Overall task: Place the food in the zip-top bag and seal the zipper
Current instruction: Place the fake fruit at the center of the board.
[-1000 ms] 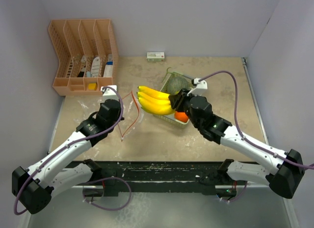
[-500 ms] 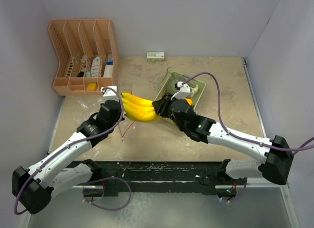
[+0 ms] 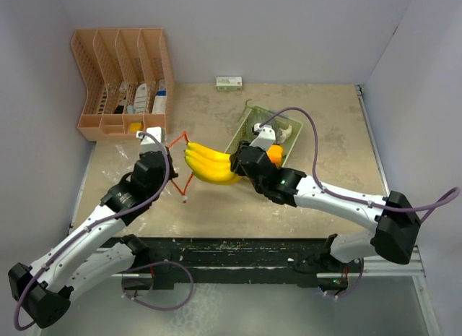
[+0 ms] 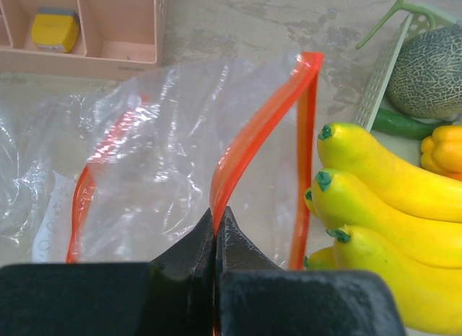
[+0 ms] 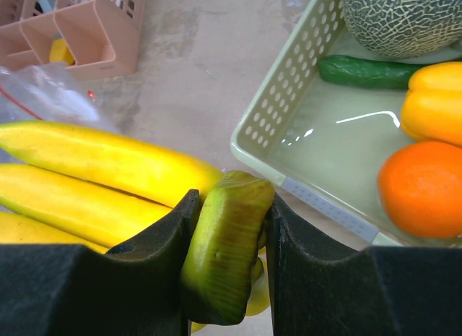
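The bananas (image 3: 209, 166) are a smooth yellow bunch with green tips. My right gripper (image 5: 229, 206) is clamped on their green-brown stem (image 5: 225, 249) and holds them between the basket (image 5: 289, 126) and the bag (image 4: 166, 148), close to its open mouth. My left gripper (image 4: 216, 219) pinches the bag's orange zipper (image 4: 253, 141). The melon (image 5: 404, 18), cucumber (image 5: 368, 70) and orange (image 5: 422, 188) lie in the basket.

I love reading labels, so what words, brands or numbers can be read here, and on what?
None can be read.
Small white-and-green box: print too small.
Zip-top bag: faint pale marks by its left edge, blurred.
Items in the pink organizer: labels too small.
Banana bunch: no print visible.
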Controlling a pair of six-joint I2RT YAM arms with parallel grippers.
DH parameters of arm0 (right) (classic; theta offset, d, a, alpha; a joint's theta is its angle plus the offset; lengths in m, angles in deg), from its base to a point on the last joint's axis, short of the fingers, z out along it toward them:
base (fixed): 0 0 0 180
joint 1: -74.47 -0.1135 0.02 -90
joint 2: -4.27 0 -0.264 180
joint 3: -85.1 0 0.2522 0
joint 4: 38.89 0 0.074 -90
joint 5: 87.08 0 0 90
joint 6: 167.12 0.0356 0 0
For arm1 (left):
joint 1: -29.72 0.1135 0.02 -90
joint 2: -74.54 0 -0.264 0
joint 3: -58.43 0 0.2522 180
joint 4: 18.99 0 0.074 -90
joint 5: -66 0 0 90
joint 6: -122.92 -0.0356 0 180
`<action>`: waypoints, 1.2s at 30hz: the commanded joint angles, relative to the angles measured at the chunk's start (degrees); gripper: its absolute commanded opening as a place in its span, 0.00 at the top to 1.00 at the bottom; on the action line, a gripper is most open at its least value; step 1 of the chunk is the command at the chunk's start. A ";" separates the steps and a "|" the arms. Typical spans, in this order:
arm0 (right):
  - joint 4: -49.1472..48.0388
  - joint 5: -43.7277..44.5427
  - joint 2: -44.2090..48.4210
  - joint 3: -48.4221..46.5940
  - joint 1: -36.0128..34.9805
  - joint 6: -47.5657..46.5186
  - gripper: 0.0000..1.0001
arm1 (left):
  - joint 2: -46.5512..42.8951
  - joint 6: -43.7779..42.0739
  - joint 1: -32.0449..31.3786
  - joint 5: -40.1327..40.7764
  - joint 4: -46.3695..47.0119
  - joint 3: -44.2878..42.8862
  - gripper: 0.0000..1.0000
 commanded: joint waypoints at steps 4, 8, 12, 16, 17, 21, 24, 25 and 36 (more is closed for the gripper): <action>-2.49 2.99 1.06 -1.65 -0.48 -5.34 1.00 | -0.41 -0.84 0.29 -0.78 3.04 -1.62 1.00; -1.10 3.95 -0.33 -3.74 -1.82 -6.66 1.00 | 2.71 -0.60 0.35 -2.60 5.03 -1.88 1.00; 0.25 5.40 1.89 -3.17 -1.89 -5.21 1.00 | 3.84 -0.73 0.29 -1.58 5.98 -1.24 1.00; 1.49 8.13 6.30 -1.65 -1.89 -4.80 1.00 | 3.57 -0.67 0.31 -0.11 6.82 0.82 1.00; 1.81 8.37 7.28 -1.65 -1.89 -5.09 1.00 | 3.47 -0.55 0.28 0.02 7.22 1.48 1.00; 1.33 6.54 10.74 1.31 -1.84 -4.75 1.00 | 2.94 0.59 0.34 -0.54 9.00 3.53 1.00; -0.83 5.49 11.09 1.81 -1.89 -4.22 1.00 | 2.81 1.25 0.29 -1.14 9.81 4.29 1.00; -1.36 4.99 10.39 1.78 -1.89 -3.98 1.00 | 2.83 1.53 0.29 -1.38 9.99 4.39 1.00; -11.58 -1.07 1.66 1.69 -1.88 -2.47 1.00 | 0.30 2.15 0.32 -3.08 11.23 5.03 1.00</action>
